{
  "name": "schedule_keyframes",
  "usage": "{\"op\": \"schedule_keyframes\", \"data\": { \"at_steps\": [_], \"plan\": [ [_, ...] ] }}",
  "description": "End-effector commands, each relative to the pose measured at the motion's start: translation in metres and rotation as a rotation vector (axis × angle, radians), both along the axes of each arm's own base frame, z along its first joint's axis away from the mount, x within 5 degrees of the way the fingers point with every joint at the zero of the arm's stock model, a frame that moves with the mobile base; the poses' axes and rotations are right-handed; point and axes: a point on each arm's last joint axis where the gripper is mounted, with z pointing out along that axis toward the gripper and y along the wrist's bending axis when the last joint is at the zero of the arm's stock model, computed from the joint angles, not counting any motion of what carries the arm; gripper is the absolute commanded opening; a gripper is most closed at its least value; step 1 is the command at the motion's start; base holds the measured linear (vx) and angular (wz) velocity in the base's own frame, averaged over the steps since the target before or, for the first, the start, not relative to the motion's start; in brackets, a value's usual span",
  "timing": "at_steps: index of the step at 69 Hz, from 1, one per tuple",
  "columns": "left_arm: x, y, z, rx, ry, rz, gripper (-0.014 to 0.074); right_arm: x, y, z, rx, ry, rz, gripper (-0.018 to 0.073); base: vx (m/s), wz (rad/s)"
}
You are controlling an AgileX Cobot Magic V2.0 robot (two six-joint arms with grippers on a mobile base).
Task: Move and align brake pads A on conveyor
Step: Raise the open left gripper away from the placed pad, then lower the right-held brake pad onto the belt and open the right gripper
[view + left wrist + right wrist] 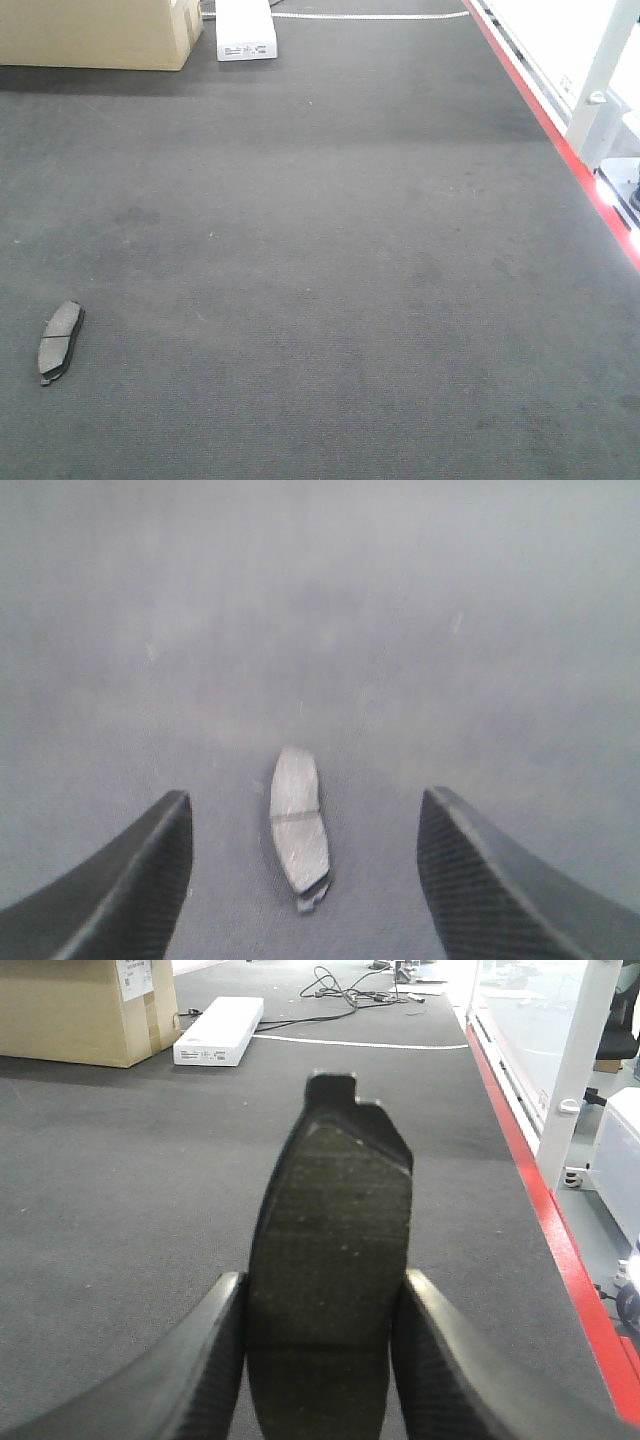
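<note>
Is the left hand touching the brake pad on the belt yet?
Apart. The left wrist view shows the left hand open, the brake pad lying between its fingers with bare conveyor on both sides.

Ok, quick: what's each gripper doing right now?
Left gripper: open, holding nothing; the loose brake pad lies on the conveyor between its fingers.
Right gripper: closed on the held brake pad.

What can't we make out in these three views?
- Front view: cardboard box cut off by the top edge.
- Left wrist view: blurred, so the lower end of the lying brake pad is unclear.
- Right wrist view: held pad runs off the bottom edge and hides the conveyor behind it; white box label too small.
</note>
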Motion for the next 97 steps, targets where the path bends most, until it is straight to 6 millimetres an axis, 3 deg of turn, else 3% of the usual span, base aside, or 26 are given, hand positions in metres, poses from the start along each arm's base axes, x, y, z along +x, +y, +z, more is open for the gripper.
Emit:
{"op": "schedule_keyframes", "data": {
  "at_steps": [1,11,21,97],
  "plan": [
    [-0.017,-0.001,0.014,-0.041,-0.175,-0.007,0.0471,0.000,0.000,0.020,0.005,-0.127,-0.002,-0.0002,0.00,0.00],
    [-0.038,0.000,0.006,-0.052,-0.228,-0.007,0.0471,0.000,0.000,0.020,0.005,-0.127,-0.002,-0.0002,0.00,0.00],
    [-0.050,0.001,0.009,-0.055,-0.312,-0.009,0.0471,0.000,0.000,0.020,0.005,-0.128,-0.002,-0.0002,0.00,0.00],
    [-0.051,0.001,0.009,-0.055,-0.305,-0.009,0.0471,0.002,0.000,0.023,0.006,-0.133,-0.002,-0.0002,0.00,0.00]
  ]
}}
